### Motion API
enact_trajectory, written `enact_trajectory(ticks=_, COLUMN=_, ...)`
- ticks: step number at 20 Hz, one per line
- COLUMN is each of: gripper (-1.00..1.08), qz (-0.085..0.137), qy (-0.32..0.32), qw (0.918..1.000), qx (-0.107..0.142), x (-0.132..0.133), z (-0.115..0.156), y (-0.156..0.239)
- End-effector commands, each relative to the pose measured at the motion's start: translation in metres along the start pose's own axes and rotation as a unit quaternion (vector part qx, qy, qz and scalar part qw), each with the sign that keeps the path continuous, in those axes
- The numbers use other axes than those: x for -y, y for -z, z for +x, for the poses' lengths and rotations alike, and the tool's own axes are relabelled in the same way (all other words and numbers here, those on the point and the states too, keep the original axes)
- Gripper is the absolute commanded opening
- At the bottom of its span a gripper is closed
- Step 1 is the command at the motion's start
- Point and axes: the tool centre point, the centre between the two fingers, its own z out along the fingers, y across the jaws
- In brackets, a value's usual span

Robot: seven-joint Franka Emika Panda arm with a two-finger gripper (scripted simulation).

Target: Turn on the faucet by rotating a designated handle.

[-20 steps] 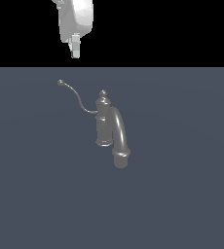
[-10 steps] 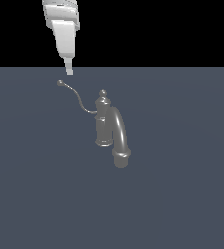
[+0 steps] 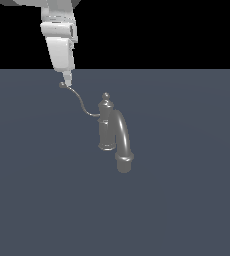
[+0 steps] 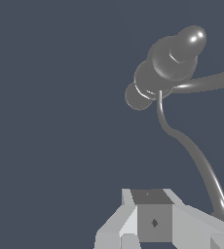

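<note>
The arm hangs near-vertical, its jaws [image 3: 66, 79] pointing down just above the handle [image 3: 79, 102] ball tip, their opening impossible to judge, while the faucet [image 3: 113, 132] stands mid-counter [image 3: 187, 190].

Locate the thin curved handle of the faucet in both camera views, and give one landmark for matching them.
Exterior view: the handle sweeps from the knob-topped post up toward that view's left, its ball tip right under the gripper.
Wrist view: the handle curves from the post down to the gripper body at the frame's edge; the ball tip is hidden.
Shared landmark: the post's knob.
</note>
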Motion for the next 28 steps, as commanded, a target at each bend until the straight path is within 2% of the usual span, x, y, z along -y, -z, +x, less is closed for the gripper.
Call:
enact_trajectory(ticks=1, gripper=-1.0, qz=0.001, qy=-0.006, qw=1.0, qx=0.0, x=0.002, z=-0.001, y=-0.003)
enact_trajectory(ticks=7, gripper=-1.0, qz=0.001, qy=-0.006, qw=1.0, qx=0.0, x=0.002, z=-0.002, y=-0.003)
enact_trajectory(ticks=28, gripper=-1.0, qz=0.001, qy=-0.007, qw=1.0, qx=0.0, x=-0.061, z=-0.001, y=-0.003)
